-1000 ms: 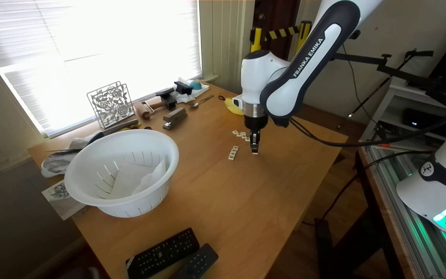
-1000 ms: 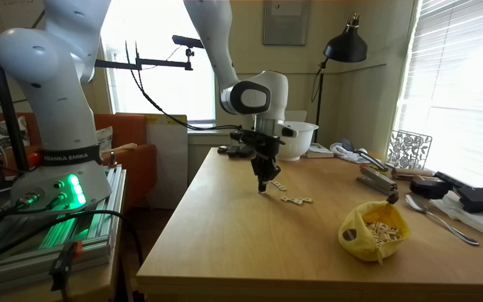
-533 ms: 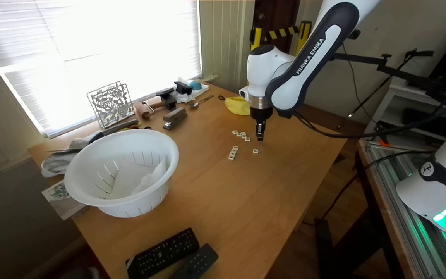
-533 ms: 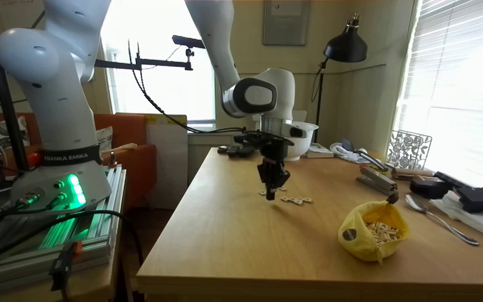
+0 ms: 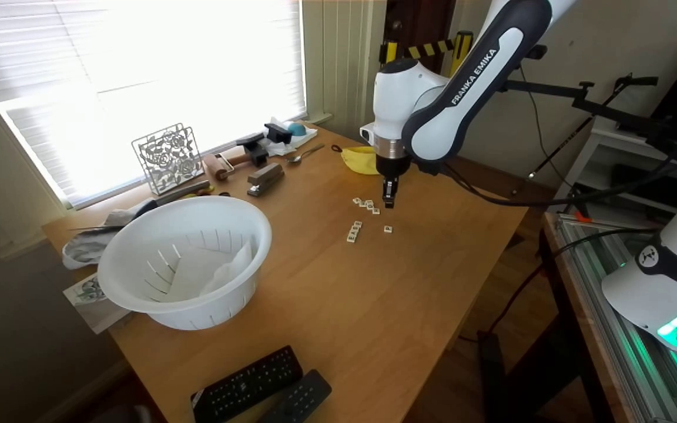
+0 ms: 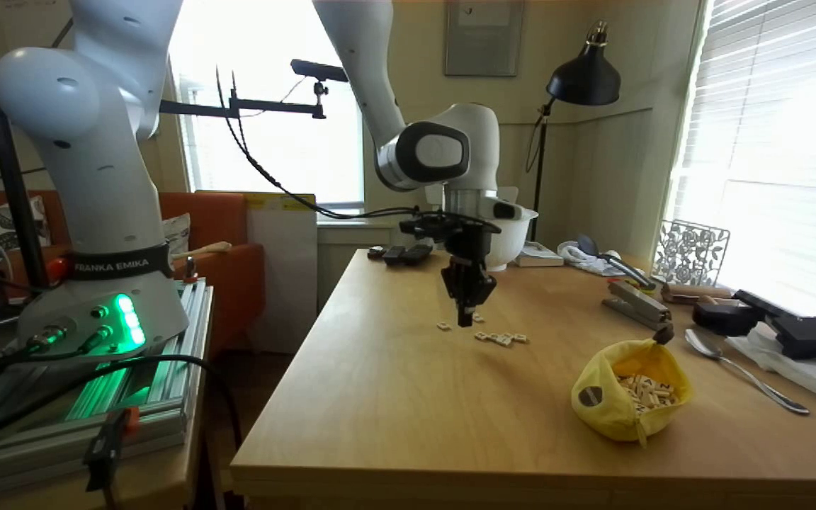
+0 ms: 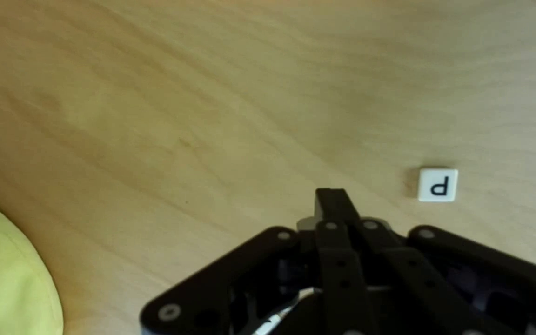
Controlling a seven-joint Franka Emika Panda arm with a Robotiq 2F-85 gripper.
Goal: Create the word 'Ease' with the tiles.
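A short row of cream tiles [image 5: 354, 231] lies on the table; the letters look like E, A, S and a last one hard to read. A single P tile [image 5: 388, 229] lies apart from it, also in the wrist view [image 7: 438, 185] and an exterior view [image 6: 444, 326]. A loose cluster of several tiles [image 5: 367, 205] lies nearby, also in an exterior view [image 6: 501, 338]. My gripper [image 5: 389, 204] hangs above the table near the cluster. Its fingertips are together and empty in the wrist view [image 7: 331, 195]. It hides most of the row in an exterior view [image 6: 465, 320].
A yellow pouch [image 6: 631, 418] full of tiles stands open near the table's end, partly in the wrist view [image 7: 10, 279]. A white bowl [image 5: 184, 258], remotes [image 5: 250, 382], a stapler [image 5: 265, 178] and a spoon [image 6: 748, 375] lie around the table.
A second ago my gripper was down at the P tile. It has risen off and shifted away toward the cluster, leaving the P tile on the table. The other tiles look unmoved.
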